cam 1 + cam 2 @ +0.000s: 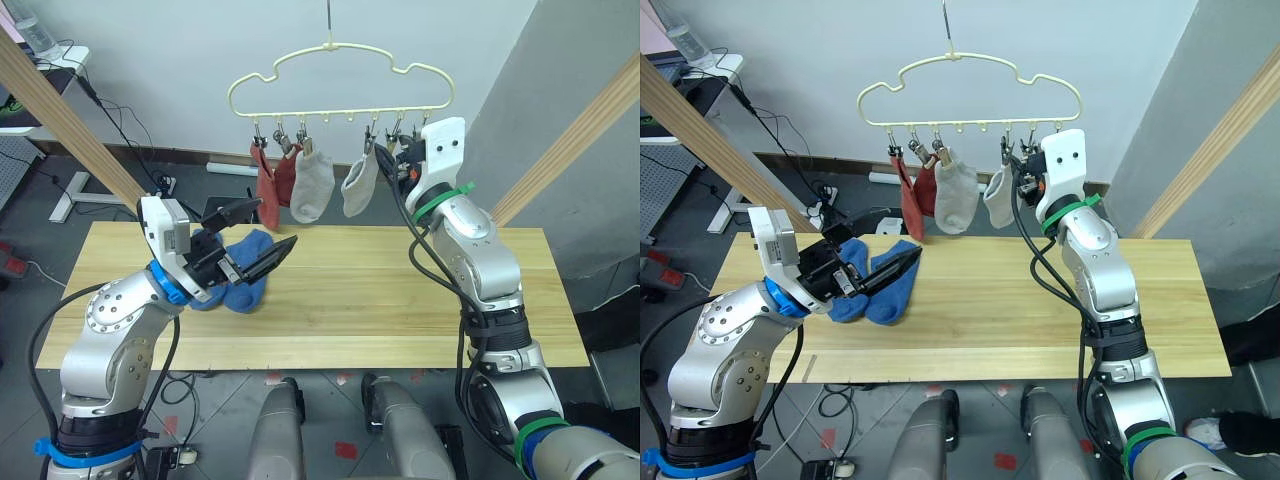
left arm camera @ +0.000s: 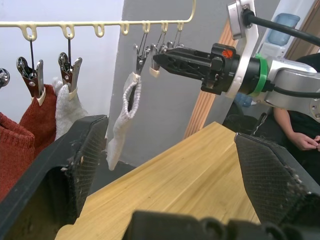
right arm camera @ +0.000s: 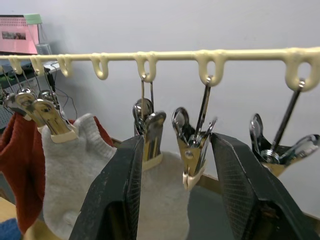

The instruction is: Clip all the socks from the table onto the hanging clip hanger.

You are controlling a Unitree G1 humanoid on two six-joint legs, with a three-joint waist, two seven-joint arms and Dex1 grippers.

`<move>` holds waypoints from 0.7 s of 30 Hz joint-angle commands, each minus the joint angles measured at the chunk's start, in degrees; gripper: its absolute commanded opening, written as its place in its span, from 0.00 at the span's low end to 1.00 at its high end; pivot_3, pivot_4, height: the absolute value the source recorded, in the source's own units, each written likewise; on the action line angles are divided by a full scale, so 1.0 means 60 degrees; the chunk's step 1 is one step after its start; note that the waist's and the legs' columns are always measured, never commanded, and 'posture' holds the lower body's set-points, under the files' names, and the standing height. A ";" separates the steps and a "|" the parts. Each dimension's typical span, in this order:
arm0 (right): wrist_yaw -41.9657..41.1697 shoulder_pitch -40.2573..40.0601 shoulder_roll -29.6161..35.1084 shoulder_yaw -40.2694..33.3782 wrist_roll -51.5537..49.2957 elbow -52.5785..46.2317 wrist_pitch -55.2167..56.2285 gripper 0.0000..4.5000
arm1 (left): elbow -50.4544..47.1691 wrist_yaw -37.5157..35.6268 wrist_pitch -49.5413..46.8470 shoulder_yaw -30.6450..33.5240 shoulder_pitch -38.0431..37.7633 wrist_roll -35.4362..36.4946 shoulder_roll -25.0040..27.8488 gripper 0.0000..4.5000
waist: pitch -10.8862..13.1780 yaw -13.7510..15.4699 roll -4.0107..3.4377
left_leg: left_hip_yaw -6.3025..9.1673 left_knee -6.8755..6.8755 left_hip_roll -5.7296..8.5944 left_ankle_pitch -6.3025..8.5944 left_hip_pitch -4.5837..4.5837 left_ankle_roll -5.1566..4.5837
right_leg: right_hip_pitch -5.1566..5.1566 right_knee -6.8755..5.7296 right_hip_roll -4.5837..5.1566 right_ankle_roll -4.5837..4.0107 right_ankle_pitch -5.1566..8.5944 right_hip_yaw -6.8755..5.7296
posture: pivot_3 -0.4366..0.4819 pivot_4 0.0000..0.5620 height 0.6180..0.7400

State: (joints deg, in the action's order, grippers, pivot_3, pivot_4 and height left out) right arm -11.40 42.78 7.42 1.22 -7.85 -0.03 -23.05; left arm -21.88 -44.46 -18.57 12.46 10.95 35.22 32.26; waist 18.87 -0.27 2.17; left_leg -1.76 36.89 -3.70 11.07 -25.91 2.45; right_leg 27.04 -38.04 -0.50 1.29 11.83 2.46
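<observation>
Left gripper [image 1: 258,232] at frame left-centre, fingers spread wide, empty, hovering above two blue socks [image 1: 240,270] lying on the table [image 1: 400,300]. Right gripper [image 3: 172,192] raised at upper centre-right, fingers apart on either side of an empty clip [image 3: 192,150] on the clip hanger [image 1: 335,75]. Four socks hang clipped: two rust-red socks [image 1: 272,178] at upper centre-left, two light grey socks [image 1: 312,185] beside them.

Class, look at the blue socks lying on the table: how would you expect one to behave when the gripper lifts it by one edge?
Probably floppy: the blue socks lie crumpled and flat on the table, so one would likely droop like the grey socks hanging from the clip hanger. Likely light, since small clips hold the hung ones.
</observation>
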 commanded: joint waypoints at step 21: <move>0.0096 0.0320 -0.0183 -0.0159 -0.0022 -0.0048 0.0311 0.49 | -0.0270 -0.0001 0.0182 0.0020 -0.0122 -0.0017 0.0023 1.00 | 0.0000 0.0002 0.0000 | 0.0001 -0.0003 -0.0001 0.0000 0.0000 0.0000 | 0.0000 0.0001 0.0000 0.0000 0.0000 -0.0002 | 0.56 0.57 1.00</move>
State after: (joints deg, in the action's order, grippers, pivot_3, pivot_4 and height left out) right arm -11.15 43.46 6.47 1.17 -7.85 0.47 -22.35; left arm -21.89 -44.41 -18.55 12.45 10.39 35.14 32.26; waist 18.87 -0.26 2.17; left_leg -1.76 36.87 -3.70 11.07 -25.91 2.45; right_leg 27.04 -38.03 -0.50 1.29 11.84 2.45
